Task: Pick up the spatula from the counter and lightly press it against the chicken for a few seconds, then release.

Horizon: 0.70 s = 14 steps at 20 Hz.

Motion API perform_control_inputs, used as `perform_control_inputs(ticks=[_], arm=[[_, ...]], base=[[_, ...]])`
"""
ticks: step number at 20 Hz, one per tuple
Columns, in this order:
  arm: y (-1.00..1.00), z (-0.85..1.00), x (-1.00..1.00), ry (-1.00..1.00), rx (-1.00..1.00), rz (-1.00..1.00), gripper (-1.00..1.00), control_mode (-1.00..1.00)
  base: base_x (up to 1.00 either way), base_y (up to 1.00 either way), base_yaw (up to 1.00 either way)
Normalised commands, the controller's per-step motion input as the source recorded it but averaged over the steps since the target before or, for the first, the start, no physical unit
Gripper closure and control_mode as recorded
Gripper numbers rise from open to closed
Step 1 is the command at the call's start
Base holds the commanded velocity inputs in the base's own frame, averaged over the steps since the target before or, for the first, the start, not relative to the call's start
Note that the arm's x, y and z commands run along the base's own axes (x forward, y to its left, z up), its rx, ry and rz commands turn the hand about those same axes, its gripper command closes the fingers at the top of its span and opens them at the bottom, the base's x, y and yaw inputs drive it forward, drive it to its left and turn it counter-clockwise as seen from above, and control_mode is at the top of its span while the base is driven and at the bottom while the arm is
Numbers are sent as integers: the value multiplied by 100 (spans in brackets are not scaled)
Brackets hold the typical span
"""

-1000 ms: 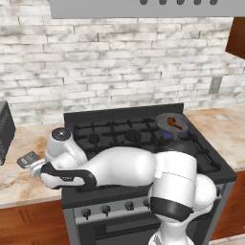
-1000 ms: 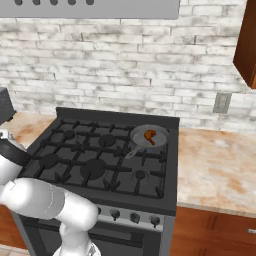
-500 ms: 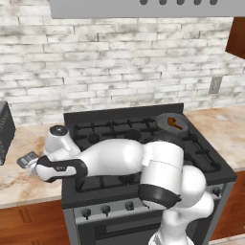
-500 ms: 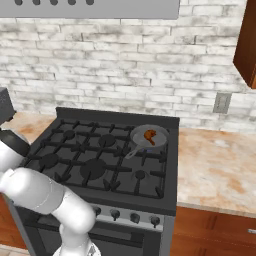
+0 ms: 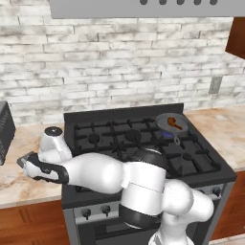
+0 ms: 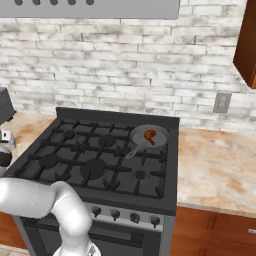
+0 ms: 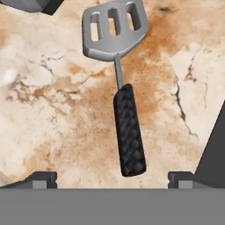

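The spatula (image 7: 124,103) lies flat on the marbled counter (image 7: 52,114) straight ahead of my gripper (image 7: 112,179). Its black textured handle points back at me, the butt end stopping just short of the gap between my wide-set fingertips and touching neither, while a thin metal neck runs on to the grey, three-slotted head farthest from me. The chicken (image 5: 176,124), a small orange-brown piece, rests in a round grey pan (image 5: 159,119) well apart from my gripper, across the whole cooktop.

No readable text, label, brand or number anywhere. Stove knobs (image 6: 114,214) too small to make out markings. Only a woven pattern on the spatula (image 7: 128,132) grip.
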Motion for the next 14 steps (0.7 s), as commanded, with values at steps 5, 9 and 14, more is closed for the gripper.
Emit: perform_control_inputs(ticks=[5,9,14], arm=[[3,-18,7,0,0,0,-100,-100],[5,-25,9,3,0,0,-100,-100],[4,-28,8,4,0,0,-100,-100]], base=[[0,0,0],[0,0,0],[0,0,0]])
